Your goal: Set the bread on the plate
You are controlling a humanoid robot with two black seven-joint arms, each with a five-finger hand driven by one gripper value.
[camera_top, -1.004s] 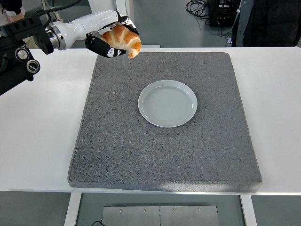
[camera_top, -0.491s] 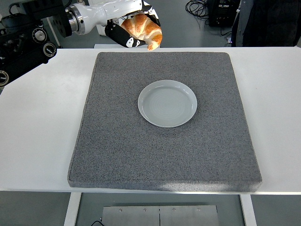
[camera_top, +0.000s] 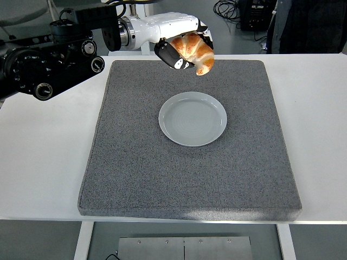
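A golden-brown croissant [camera_top: 194,50] hangs in the air over the far part of the grey mat, gripped by my left hand [camera_top: 181,47], whose black fingers curl around it. The white forearm reaches in from the upper left. A pale grey round plate [camera_top: 193,118] lies empty at the middle of the mat, below and nearer to me than the croissant. The croissant is well above the plate's far rim and does not touch it. My right arm does not show.
A grey foam mat [camera_top: 135,162] covers most of the white table [camera_top: 43,157]. Black arm joints [camera_top: 49,65] crowd the upper left. Dark equipment with cables [camera_top: 255,13] and a person's dark clothing [camera_top: 309,24] stand beyond the far edge.
My left hand has carried the croissant rightward from the mat's far left corner to above the plate's far side, rising first and then coming a little lower.
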